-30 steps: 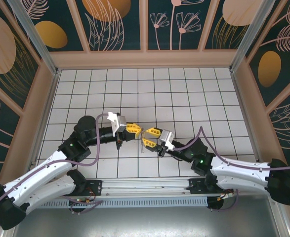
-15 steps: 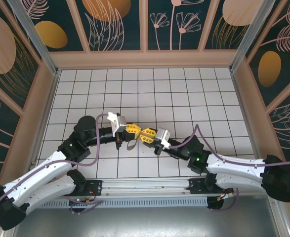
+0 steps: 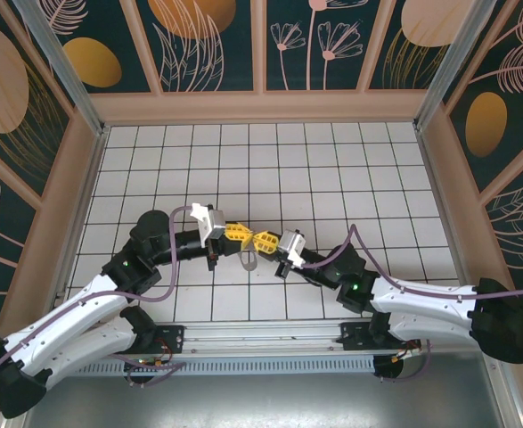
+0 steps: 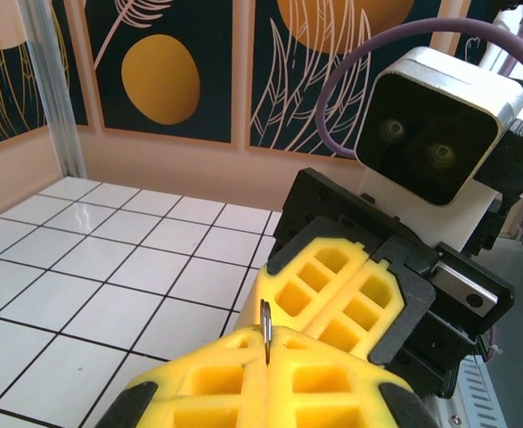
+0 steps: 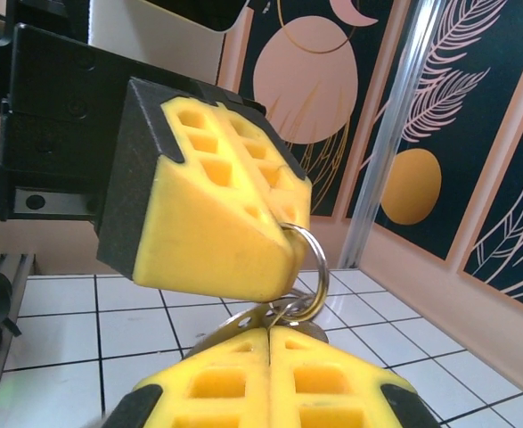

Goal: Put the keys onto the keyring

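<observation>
Keys (image 5: 236,323) sit in a small silvery bunch directly under the keyring (image 5: 314,267), touching its lower curve, and both are held up off the white tiled counter (image 3: 350,178). Nearest the right wrist camera, just below the keyring, the right fingers (image 5: 208,383) are pressed flat together with no gap. A key blade lies right at their tips, but I cannot tell whether it is caught in the seam. Just above and to the left of the keyring, the left fingers (image 5: 212,214) are clamped narrow on it, so that its round wire loop juts out from their tip. From the left wrist, a thin metal edge stands pinched between those yellow pads. From above, the two arms meet tip to tip at the keyring, and a grey piece dangles below it. Beyond the keyring, bare tiles run back to the dark leaf-patterned wall panels (image 3: 208,45).
</observation>
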